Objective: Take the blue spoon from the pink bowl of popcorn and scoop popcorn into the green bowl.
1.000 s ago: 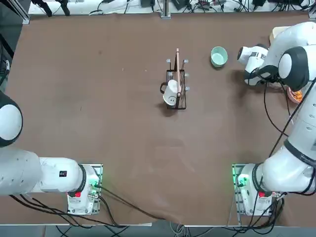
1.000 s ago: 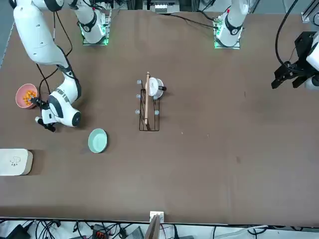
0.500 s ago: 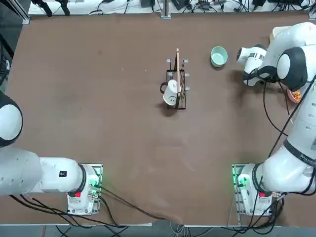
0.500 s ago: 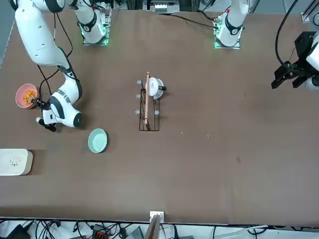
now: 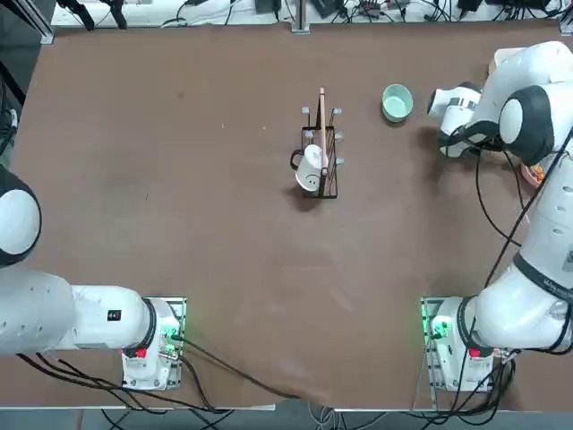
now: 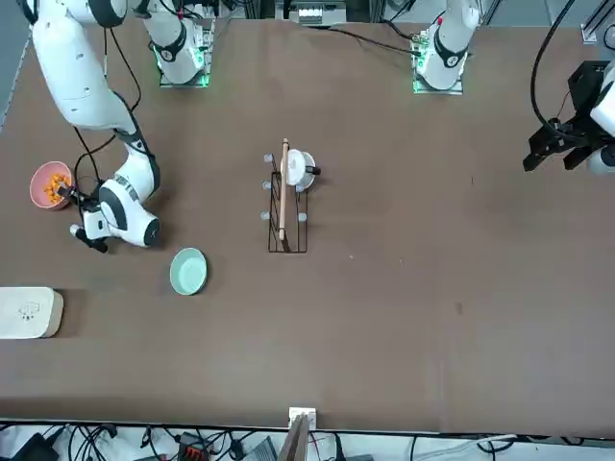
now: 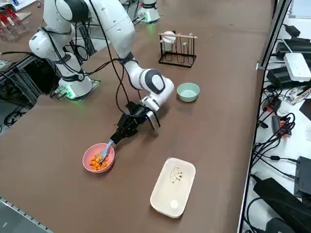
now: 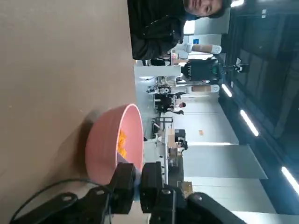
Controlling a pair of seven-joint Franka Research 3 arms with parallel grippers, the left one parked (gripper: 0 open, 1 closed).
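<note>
Blue spoon (image 7: pixel 105 150), clamped in the right pincer (image 7: pixel 116 138), dips into the pink bowl (image 7: pixel 90 156).

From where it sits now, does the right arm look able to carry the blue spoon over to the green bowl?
Probably yes. The right gripper is shut on the blue spoon at the pink bowl, and the table between it and the green bowl looks bare.

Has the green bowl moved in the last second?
No. The green bowl keeps its spot beside the black rack in the top view.
</note>
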